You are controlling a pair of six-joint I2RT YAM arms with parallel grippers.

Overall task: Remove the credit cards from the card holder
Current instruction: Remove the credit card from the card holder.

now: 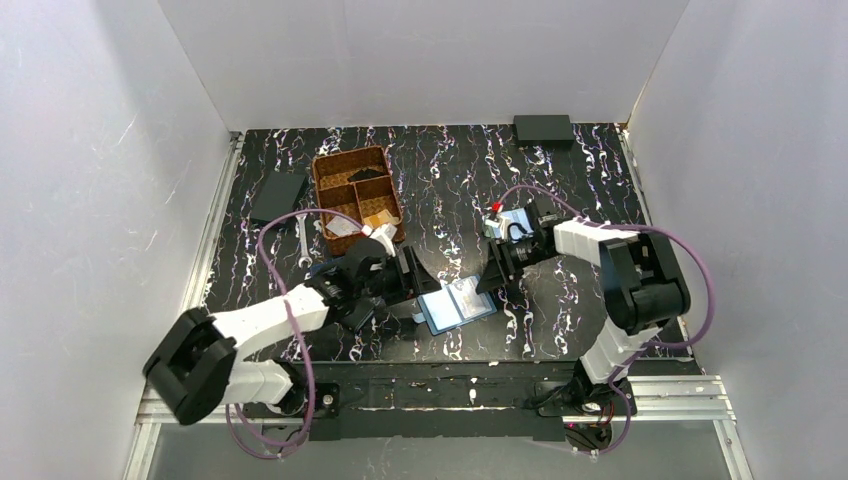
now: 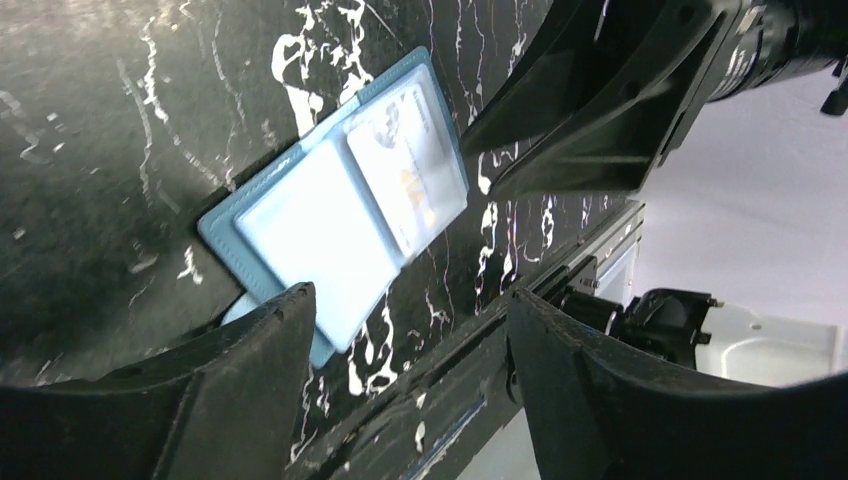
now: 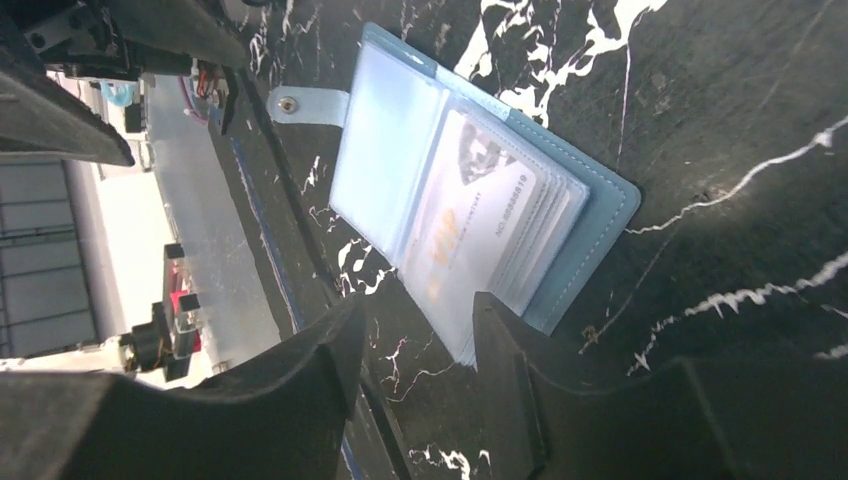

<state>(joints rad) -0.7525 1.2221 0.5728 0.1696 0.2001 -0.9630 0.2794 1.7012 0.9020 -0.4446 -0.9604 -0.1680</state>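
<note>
The card holder (image 1: pixel 457 303) lies open and flat on the black marbled table, between my two grippers. It is steel-blue with clear pockets. A whitish credit card (image 3: pixel 470 200) shows through the top pocket of its right half, with more stacked beneath it. In the left wrist view the same card (image 2: pixel 410 165) sits in the holder (image 2: pixel 300 215). My left gripper (image 1: pixel 420 285) is open at the holder's left edge, one fingertip (image 2: pixel 270 330) over its corner. My right gripper (image 3: pixel 415 320) is open, one fingertip (image 3: pixel 495 325) against the edge of the pocket stack. Nothing sits between either pair of fingers.
A brown compartment basket (image 1: pixel 355 195) stands behind the left arm, with a dark wallet (image 1: pixel 278 195) to its left. A black box (image 1: pixel 543 128) rests at the back right. The holder's snap tab (image 3: pixel 305 103) points to the left.
</note>
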